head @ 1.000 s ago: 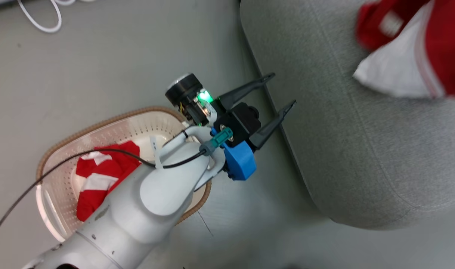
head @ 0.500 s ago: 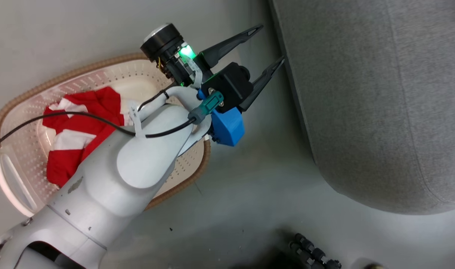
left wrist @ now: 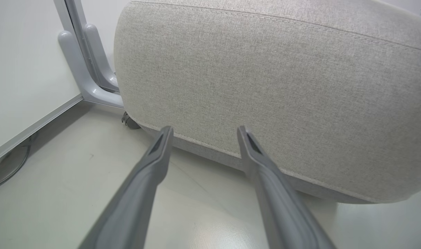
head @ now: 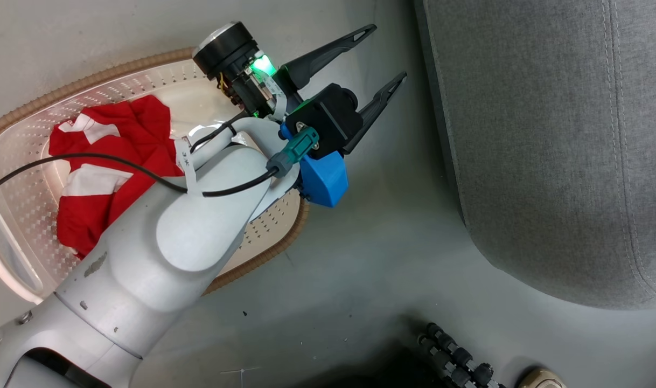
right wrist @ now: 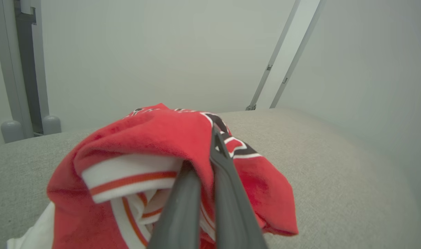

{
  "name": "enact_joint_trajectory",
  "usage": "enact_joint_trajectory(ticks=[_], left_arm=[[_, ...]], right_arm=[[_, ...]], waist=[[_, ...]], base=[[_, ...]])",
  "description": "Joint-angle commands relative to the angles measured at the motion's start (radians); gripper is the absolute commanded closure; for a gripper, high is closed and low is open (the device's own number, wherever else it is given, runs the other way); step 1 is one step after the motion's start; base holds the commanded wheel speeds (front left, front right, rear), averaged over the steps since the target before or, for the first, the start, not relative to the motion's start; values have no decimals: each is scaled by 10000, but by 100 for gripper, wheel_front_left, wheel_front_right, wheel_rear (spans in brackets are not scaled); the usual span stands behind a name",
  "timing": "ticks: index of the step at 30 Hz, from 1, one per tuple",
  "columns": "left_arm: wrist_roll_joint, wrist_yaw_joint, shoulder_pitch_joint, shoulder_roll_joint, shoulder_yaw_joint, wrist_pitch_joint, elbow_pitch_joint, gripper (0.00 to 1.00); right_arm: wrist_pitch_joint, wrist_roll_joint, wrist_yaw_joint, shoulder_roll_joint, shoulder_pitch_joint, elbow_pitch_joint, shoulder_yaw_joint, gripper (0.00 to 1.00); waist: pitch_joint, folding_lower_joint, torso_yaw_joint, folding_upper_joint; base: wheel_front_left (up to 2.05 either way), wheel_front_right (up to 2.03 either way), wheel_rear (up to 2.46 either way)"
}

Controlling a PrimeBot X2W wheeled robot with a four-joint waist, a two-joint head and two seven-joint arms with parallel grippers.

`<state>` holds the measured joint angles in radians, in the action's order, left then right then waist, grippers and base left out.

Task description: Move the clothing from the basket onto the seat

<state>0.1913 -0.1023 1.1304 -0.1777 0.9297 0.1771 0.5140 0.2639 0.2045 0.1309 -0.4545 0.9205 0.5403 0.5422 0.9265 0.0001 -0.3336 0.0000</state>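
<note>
The right gripper (right wrist: 205,152) has its two dark fingers pressed together on a fold of a bunched red jersey (right wrist: 151,138) (a white band with an orange stripe shows just left of the fingers). The jersey hangs low over the top of the grey seat (right wrist: 335,166), and its lower folds look to be resting there, with a pale wall beyond. The left gripper (head: 388,52) stands wide apart and holds nothing. Its tips are over the grey floor (head: 387,242), near the seat's side. Past that arm's pale forearm, the basket (head: 32,215) sits on the floor apart from the seat, and a second red-and-white garment (head: 134,124) lies crumpled inside it.
</note>
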Motion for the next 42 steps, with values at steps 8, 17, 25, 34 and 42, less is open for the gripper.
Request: enact_joint_trajectory(ticks=[8, 17, 25, 34, 42], left_arm=[[89, 110, 117, -144, 41, -47, -173, 0], [348, 312, -288, -42, -19, 397, 14, 0], [914, 745, -1066, 149, -576, 847, 254, 0], [1134, 1356, -2584, 90, -1990, 888, -800, 0], [1045, 1662, -4462, 176, -3758, 889, -1763, 0]], right_arm=[[9, -854, -3, 1179, -28, 840, 241, 100], [9, -1260, -3, 1702, -1027, -104, 373, 0], [9, -740, -3, 1349, -2888, -1333, -561, 0], [8, -629, -3, 1480, -4436, -2809, -1619, 0], [9, -756, -3, 1845, -5238, -3546, -3182, 0]], waist=[[-109, -1, 13, 0], [-1037, -1, 0, 0], [-2792, -1, 272, 0], [-4577, -1, 979, 0], [-6107, -1, 1805, 0]], base=[[0, 0, 0], [0, 0, 0], [0, 0, 0], [0, 0, 0], [0, 0, 0]])
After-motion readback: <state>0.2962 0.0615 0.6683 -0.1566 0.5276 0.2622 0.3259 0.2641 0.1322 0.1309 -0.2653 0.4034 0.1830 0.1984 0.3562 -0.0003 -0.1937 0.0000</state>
